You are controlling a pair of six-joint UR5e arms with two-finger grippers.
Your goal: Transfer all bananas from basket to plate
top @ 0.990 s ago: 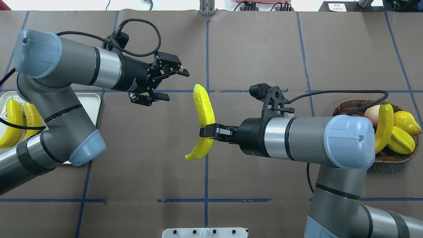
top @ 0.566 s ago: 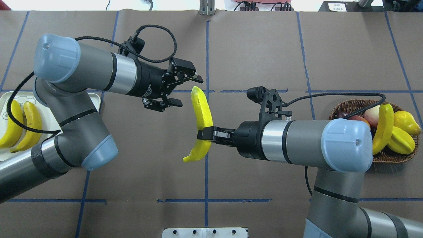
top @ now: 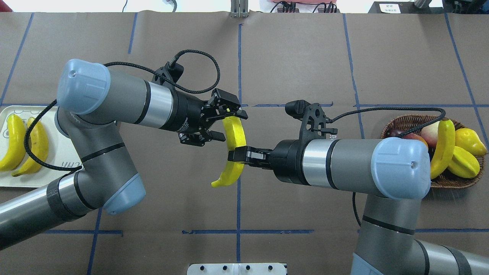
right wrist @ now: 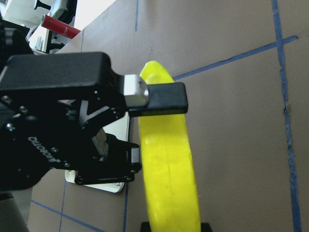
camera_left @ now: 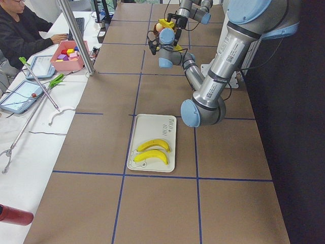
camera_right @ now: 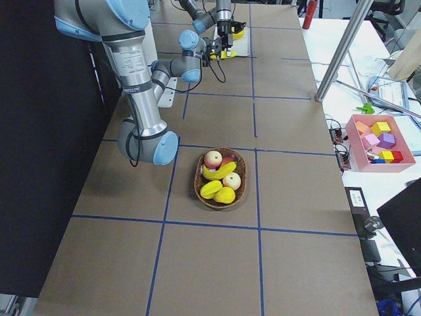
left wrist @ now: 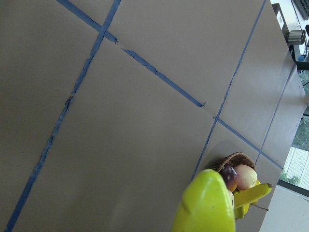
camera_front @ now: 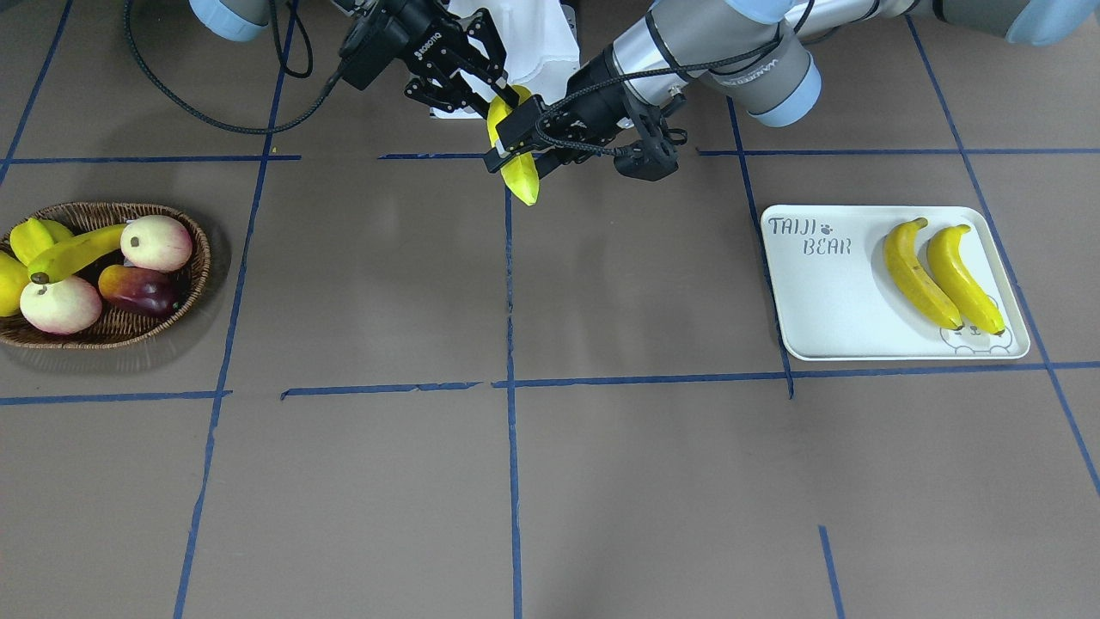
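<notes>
Wicker, brown and oval, the basket (camera_front: 129, 337) is set well apart from the held banana (top: 235, 133), on the robot's right. A lone banana (camera_front: 77, 251) is laid across its load: a starfruit (top: 464, 162), a lemon (top: 470, 141), two pale round fruits (camera_front: 156, 242) and a dark red fruit (camera_front: 137, 291). On the robot's left, equally far from the held banana, the white plate (camera_front: 834, 301) is found, with two bananas (camera_front: 915, 273) laid side by side near its bear corner.

The held banana is carried above the middle of the bench (top: 305, 57), which is covered in brown paper and crossed by blue tape lines. It is clamped at mid-length by the right gripper (top: 233, 154), while its upper end is straddled by the left gripper (top: 230, 124), whose fingers are spread apart.

Beyond the bench's far edge from the robot, a side table with a pink box (camera_left: 68, 55) of coloured blocks and a seated person (camera_left: 20, 30) can be made out.

Contact between the left fingers and the banana cannot be judged. In the overhead view the basket is partly covered by the right arm, and the plate is cut off at the edge.
</notes>
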